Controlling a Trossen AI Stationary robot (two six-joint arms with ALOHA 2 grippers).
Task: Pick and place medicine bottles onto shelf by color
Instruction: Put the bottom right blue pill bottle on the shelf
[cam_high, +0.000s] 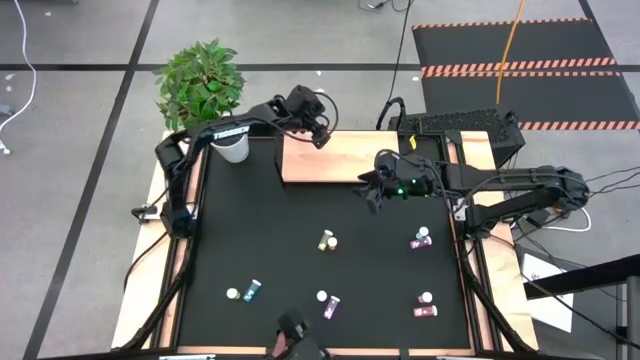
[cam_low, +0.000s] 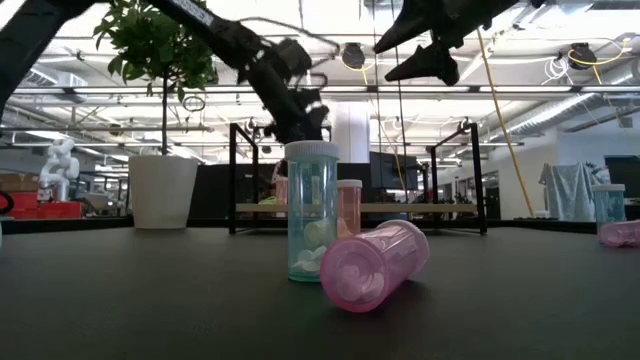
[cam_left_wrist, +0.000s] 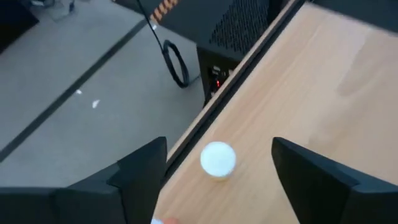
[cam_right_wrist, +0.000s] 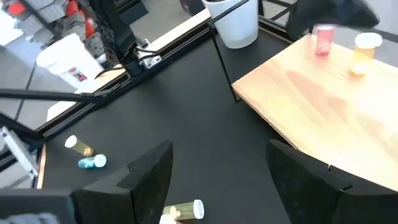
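Two medicine bottles (cam_right_wrist: 323, 38) stand on the shelf (cam_high: 330, 160); ten remain on the desk (cam_high: 250, 250). Left end effector (cam_left_wrist: 214, 171) spread wide above one; right end effector (cam_right_wrist: 214, 171) wide, empty.

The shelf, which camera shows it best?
The high view: the whole shelf lies in sight, with the left gripper above its back edge. The right wrist view shows one end with two bottles, the left wrist view only an edge, the low view a thin strip.

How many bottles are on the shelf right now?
2. A pink bottle and a yellow bottle stand side by side at the shelf's end nearest the plant pot, below the left gripper. That gripper may hide another.
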